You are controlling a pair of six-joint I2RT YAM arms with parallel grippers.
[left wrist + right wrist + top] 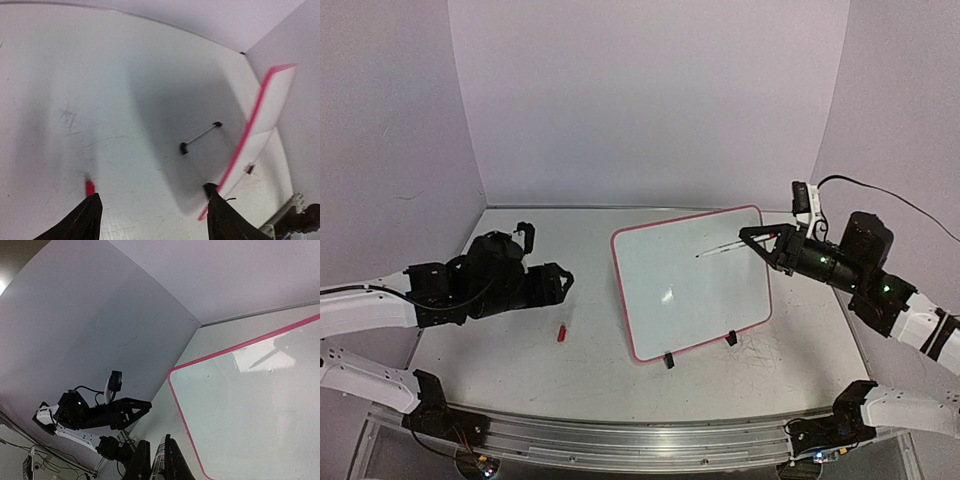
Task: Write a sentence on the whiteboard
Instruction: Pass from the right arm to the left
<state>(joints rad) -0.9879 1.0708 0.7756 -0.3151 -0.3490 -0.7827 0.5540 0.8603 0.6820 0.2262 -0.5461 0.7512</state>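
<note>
One marker (725, 248) in rt pincer (156, 452)

Whiteboard (692, 300): rectangular, glossy white, thin pink-red frame, rounded corners. It stands right of centre in the overhead view, propped on two small black clip feet (669, 360) at its near edge, leaning back and slightly skewed. The face looks plain white with a glare spot; any fine lettering is probably too small to tell.

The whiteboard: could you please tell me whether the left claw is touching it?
Apart. The top view shows a strip of bare table between the left claw and the whiteboard, at its pink left edge.
</note>
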